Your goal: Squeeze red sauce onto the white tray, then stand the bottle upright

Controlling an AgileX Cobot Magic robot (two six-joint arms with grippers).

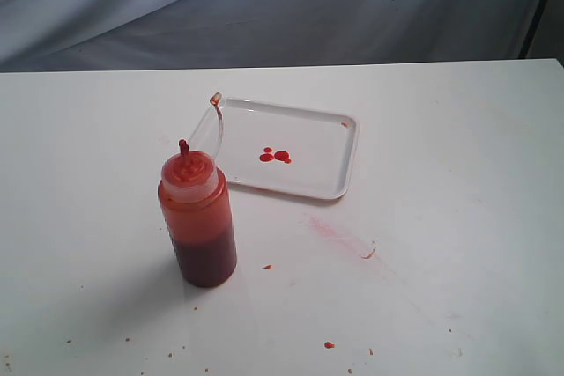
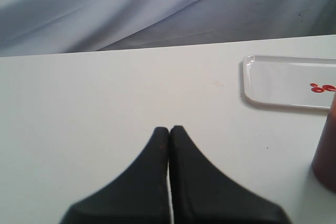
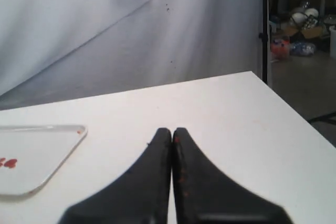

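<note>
The bottle [image 1: 197, 222] stands upright on the white table, orange-red with a dark-red lower part and a cloudy domed top; its tethered cap [image 1: 215, 99] sticks up behind it. Just behind and to its right lies the white tray [image 1: 326, 173] with a few glossy blobs of red sauce [image 1: 275, 156] near its middle. Neither gripper shows in the exterior view. My left gripper [image 2: 169, 129] is shut and empty, with the bottle's edge [image 2: 325, 150] and the tray [image 2: 273, 80] off to one side. My right gripper [image 3: 172, 131] is shut and empty, with the tray [image 3: 42, 156] off to the left.
Dried red specks [image 1: 329, 344] and a pinkish smear [image 1: 339, 233] mark the table [image 1: 458, 217] in front of the tray. A grey cloth backdrop [image 1: 282, 6] hangs behind the table. Past the table's far corner stands a dark pole [image 3: 264, 24] with clutter behind it.
</note>
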